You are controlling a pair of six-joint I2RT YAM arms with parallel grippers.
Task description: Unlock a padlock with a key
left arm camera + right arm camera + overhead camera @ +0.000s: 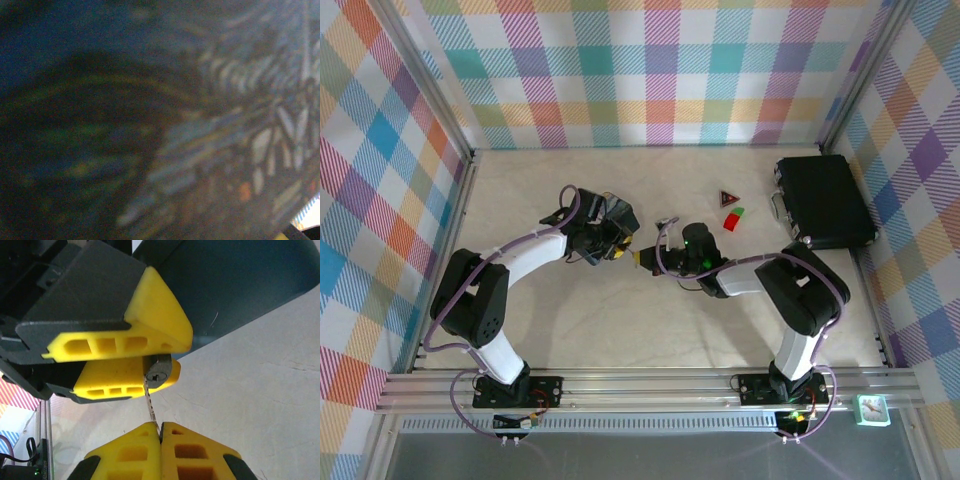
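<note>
Left tool (176, 356) clamps the padlock (158, 372), keyhole face showing. Right tool (160, 432) pinches the key (150, 407) just below the padlock, key tip touching the padlock's face.

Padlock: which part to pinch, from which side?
Likely pinch the padlock body across its sides, coming from the end opposite the keyway, as the left gripper does. The keyway face is then left bare toward the key in the right gripper.
</note>
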